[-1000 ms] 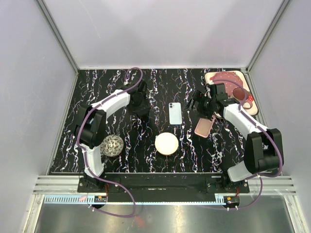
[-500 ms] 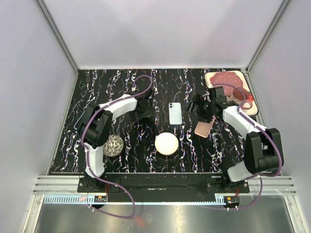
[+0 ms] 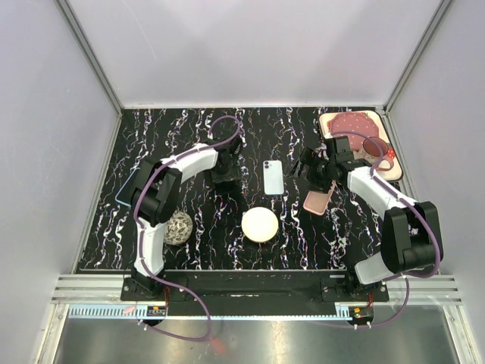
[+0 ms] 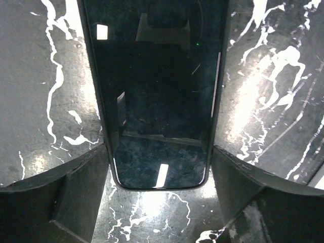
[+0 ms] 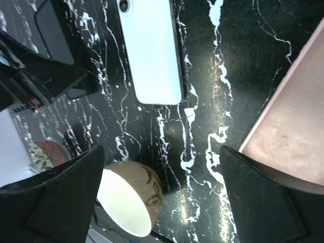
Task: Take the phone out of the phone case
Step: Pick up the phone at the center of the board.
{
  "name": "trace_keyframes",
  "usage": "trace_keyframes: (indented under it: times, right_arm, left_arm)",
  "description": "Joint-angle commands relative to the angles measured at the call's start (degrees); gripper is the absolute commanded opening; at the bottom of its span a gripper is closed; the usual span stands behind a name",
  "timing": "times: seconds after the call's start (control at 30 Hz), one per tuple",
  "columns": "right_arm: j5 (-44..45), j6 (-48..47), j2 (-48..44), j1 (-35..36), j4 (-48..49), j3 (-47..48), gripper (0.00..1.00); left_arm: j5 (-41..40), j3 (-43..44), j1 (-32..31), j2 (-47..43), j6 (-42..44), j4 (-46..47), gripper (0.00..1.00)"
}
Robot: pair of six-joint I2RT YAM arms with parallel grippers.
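glass-faced and dark, the phone (image 4: pixel 159 101) is held up off the worktop (image 4: pixel 40 76) left of centre, gripped by the left hand (image 4: pixel 159 149), apart from the pink case (image 3: pixel 318 201) by the wide-open right hand (image 5: pixel 162 157); probably stiff, slick and scratchable, best pinched across its long edges.

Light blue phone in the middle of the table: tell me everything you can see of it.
The light blue phone lies flat and back-up on the black marbled table, its long side running away from the arm bases. The back looks smooth and plain, with rounded corners, a dark rim along the edge and a camera lens in one far corner. It sits beyond the cream bowl, between the left gripper and right gripper; nothing touches it.
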Motion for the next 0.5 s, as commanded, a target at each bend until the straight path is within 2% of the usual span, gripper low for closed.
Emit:
trace_keyframes:
  times: [0.0,0.1,0.23,0.4,0.47]
  right_arm:
    - [5.3,-3.2,-3.5,3.1,-2.0,3.1,1.00]
    - [4.9,-3.3,-3.4,3.4,-2.7,5.1,1.00]
    - [-2.2,0.6,-0.2,3.4,2.9,7.9,1.00]
    - [-12.3,9.2,8.4,3.7,12.7,11.5,0.99]
    - [-13.4,12.3,11.7,4.2,15.1,14.8,0.97]
  left_arm:
    - [3.6,-1.6,0.1,-0.5,0.7,3.4,0.75]
    - [6.8,-3.5,0.2,-5.1,1.7,6.2,0.68]
    - [11.2,-6.8,0.2,-11.5,3.2,10.5,0.68]
    - [14.5,-7.1,0.3,-13.7,4.8,10.3,0.67]
    - [15.7,-7.5,0.4,-14.2,4.6,10.5,0.65]
